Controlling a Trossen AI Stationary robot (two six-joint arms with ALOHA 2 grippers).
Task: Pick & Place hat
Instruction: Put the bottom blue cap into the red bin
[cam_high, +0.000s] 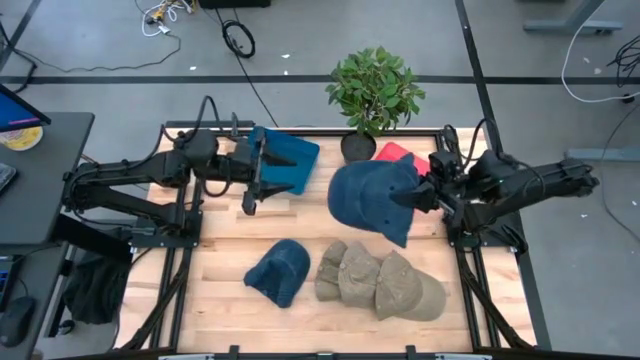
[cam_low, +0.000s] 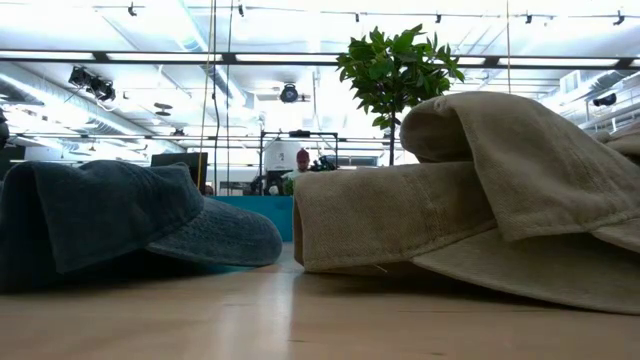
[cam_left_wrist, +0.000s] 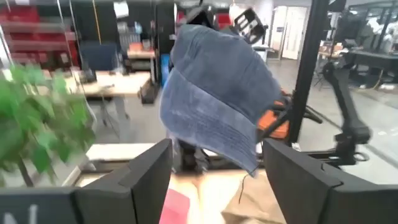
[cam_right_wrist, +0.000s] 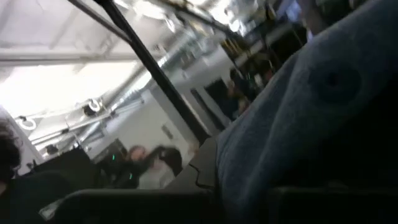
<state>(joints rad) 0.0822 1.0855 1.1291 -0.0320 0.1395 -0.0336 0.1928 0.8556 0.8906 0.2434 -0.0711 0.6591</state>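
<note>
The right gripper (cam_high: 412, 198) is clamped on a blue hat (cam_high: 372, 200) and holds it up off the table (cam_high: 225, 255), so the hat hangs just in front of the fingers and toward the middle of the table. In the left wrist view this blue hat (cam_left_wrist: 214, 99) dangles in the air across from the left arm, and in the right wrist view its cloth (cam_right_wrist: 311, 118) fills the space right at the gripper.

The left gripper (cam_high: 250, 180) hovers over the back left part of the table with its fingers (cam_left_wrist: 146, 168) spread wide and nothing between them. Just beyond it lies a teal bin (cam_high: 290, 160).

A potted plant (cam_high: 375, 95) stands at the back edge, between the two grippers. A red object (cam_high: 395, 155) lies beside the right gripper, partly hidden by the held hat.

Nearer the front edge, well away from both grippers, a dark blue hat (cam_high: 280, 270) lies on the wood, and beside it a pile of tan hats (cam_high: 385, 280).
</note>
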